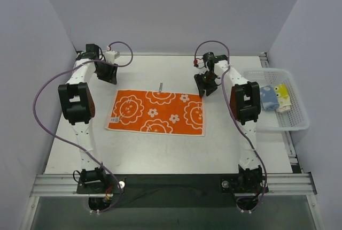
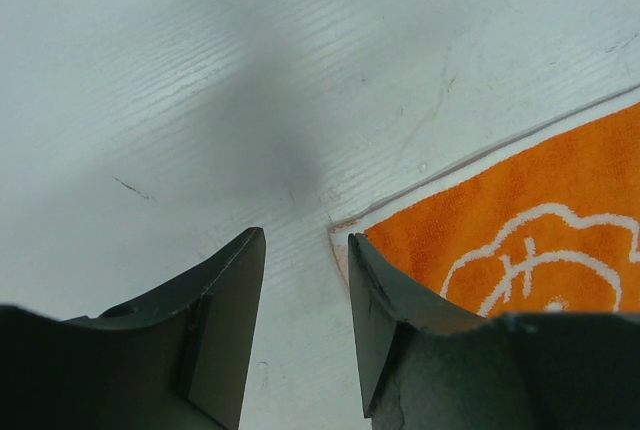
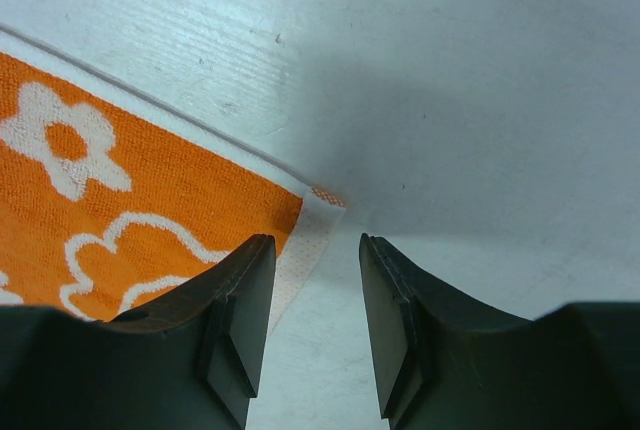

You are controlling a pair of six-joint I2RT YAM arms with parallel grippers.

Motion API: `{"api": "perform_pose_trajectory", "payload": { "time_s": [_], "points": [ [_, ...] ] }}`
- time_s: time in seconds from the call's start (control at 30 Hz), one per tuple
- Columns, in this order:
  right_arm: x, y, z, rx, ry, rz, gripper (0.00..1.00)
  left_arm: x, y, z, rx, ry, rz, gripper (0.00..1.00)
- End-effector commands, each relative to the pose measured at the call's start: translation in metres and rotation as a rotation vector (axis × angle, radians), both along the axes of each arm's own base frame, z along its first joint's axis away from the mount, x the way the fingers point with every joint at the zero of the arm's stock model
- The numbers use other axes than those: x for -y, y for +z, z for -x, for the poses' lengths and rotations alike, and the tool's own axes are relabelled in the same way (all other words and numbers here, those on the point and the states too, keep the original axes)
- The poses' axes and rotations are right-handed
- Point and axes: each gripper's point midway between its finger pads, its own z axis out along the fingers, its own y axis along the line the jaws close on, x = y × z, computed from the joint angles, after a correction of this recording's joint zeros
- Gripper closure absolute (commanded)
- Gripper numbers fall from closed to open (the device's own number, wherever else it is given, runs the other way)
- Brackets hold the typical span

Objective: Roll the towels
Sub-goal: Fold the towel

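An orange towel (image 1: 156, 112) with white flower outlines and a pale edge lies flat in the middle of the table. My left gripper (image 1: 107, 73) is open and empty, just above the towel's far left corner (image 2: 345, 233). My right gripper (image 1: 206, 85) is open and empty, over the far right corner (image 3: 318, 212). Neither gripper touches the cloth. A rolled light blue towel (image 1: 269, 99) and a rolled yellow towel (image 1: 282, 97) lie in the white mesh basket (image 1: 295, 122).
The basket stands at the table's right edge. A small grey tag (image 1: 160, 86) sticks out from the towel's far edge. Grey walls close the back and both sides. Purple cables loop above both arms.
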Motion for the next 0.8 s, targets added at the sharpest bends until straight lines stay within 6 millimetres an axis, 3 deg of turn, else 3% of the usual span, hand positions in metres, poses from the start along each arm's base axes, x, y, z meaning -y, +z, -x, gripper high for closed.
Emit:
{"api": "perform_pose_trajectory", "payload": {
  "time_s": [0.0, 0.27, 0.57, 0.77],
  "points": [
    [-0.005, 0.0, -0.003, 0.001, -0.007, 0.017, 0.6, 0.001, 0.013, -0.01, 0.047, -0.029, -0.033, 0.51],
    [-0.005, -0.018, -0.004, -0.007, 0.004, 0.083, 0.69, 0.006, 0.002, -0.009, 0.026, -0.049, -0.031, 0.48],
    [-0.007, -0.016, -0.002, -0.01, 0.016, 0.062, 1.0, 0.01, -0.013, -0.008, -0.008, -0.053, -0.023, 0.52],
    [-0.013, -0.01, 0.0, -0.003, 0.032, 0.05, 1.0, 0.02, -0.017, -0.007, -0.03, -0.08, -0.019, 0.52]
  ]
}}
